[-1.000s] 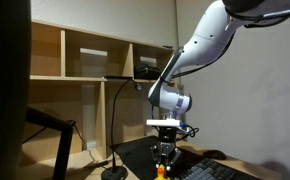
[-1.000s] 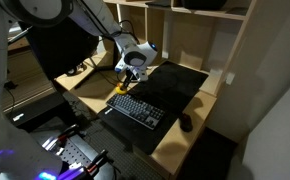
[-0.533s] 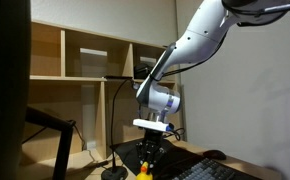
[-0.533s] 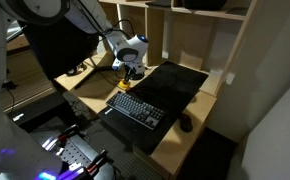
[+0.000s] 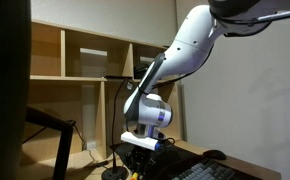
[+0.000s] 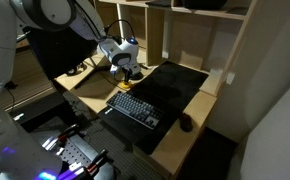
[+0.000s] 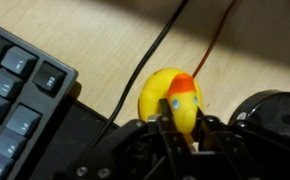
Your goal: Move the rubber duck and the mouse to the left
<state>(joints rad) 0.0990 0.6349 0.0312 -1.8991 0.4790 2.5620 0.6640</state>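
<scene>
The rubber duck [image 7: 168, 98] is bright yellow with an orange beak and is pinched between my gripper's fingers [image 7: 181, 128] in the wrist view. In both exterior views the gripper [image 5: 137, 166] [image 6: 123, 70] hangs low over the wooden desk, beyond the keyboard's far end and near the lamp base. The duck is barely visible there. The black mouse [image 6: 185, 124] lies on the desk at the other end of the keyboard, far from the gripper. It also shows in an exterior view [image 5: 215, 154].
A dark keyboard [image 6: 135, 107] [image 7: 15, 100] lies on a large black desk mat [image 6: 175, 80]. A round black lamp base [image 7: 275, 110] [image 5: 113, 174] and thin cables [image 7: 150, 55] sit close to the gripper. Wooden shelves [image 5: 85, 70] stand behind.
The gripper has carried the duck away from the keyboard end toward the lamp base and lowered it. The mouse has not moved.
</scene>
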